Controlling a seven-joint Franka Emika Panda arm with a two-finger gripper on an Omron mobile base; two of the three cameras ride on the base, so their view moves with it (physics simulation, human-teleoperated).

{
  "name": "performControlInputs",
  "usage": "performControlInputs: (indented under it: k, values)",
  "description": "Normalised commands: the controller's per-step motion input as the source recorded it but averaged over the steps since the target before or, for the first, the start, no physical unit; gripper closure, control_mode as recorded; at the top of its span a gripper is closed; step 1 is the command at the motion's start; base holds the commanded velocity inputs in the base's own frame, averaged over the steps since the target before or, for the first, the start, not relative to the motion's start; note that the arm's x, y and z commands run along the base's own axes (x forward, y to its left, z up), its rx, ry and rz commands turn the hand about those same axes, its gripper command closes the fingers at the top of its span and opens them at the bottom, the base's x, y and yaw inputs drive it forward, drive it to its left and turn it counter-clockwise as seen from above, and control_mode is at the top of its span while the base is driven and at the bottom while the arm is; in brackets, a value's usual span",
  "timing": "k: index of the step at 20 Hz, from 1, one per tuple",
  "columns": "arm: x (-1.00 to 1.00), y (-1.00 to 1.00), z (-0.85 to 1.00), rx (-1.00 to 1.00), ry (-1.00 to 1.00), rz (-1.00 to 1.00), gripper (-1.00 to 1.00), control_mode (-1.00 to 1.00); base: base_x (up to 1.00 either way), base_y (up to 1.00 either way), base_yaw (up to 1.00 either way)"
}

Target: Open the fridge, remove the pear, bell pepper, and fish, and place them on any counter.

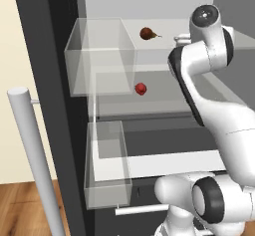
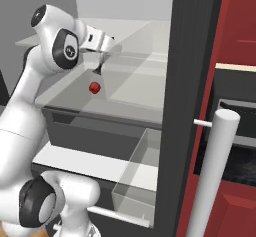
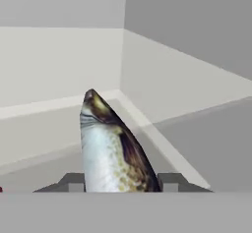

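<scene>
Fridge (image 1: 60,80): seen standing open in both base views; pale shelves and clear door bins are exposed, and a long silver bar handle (image 1: 35,165) is seen at the lower left of the left base view.

Gripper (image 3: 120,182): reached inside the fridge at upper-shelf height; in the hand view its two dark tips are seen on either side of the fish. In the right base view it (image 2: 98,66) is pointed forward into the fridge, above and just right of the pepper.

Jaws: closed narrowly on the fish, one tip against each flank.

Fish (image 3: 110,148): held between the tips, with its pointed end projecting away from the hand toward the back corner of the fridge; a silvery-white belly and a brown-mottled back are shown. In the right base view it is probably the small dark shape (image 2: 97,69) below the hand, though that is too small to be confirmed. Whether it is touching the shelf cannot be told.

Pear (image 1: 147,33): lying on the upper shelf near the back wall, left of the arm, stem turned to the right.

Pepper (image 1: 141,88): resting on the lower shelf, below the pear and well apart from it; also seen in the right base view (image 2: 94,87).

Drawer (image 1: 164,163): seen below the shelves, with a horizontal silver bar (image 1: 142,209) along a dark front beneath it.
</scene>
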Motion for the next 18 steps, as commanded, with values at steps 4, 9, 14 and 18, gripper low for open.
performControlInputs:
  k: [4, 9, 14, 18]
  values:
    - [-1.0, 0.11, 0.41, 0.09, -0.09, 0.12, 1.0, -1.0, 0.0, 0.0, 0.0]
    - [-1.0, 0.07, 0.08, 0.04, 0.03, 0.17, 1.0, -1.0, 0.0, 0.0, 0.0]
    - [-0.95, 0.29, -0.01, 0.0, 0.04, 0.17, 1.0, -1.0, 0.0, 0.0, 0.0]
    - [-0.55, 0.16, 0.0, 0.0, 0.0, 0.13, 1.0, -1.0, 0.0, 0.0, 0.0]
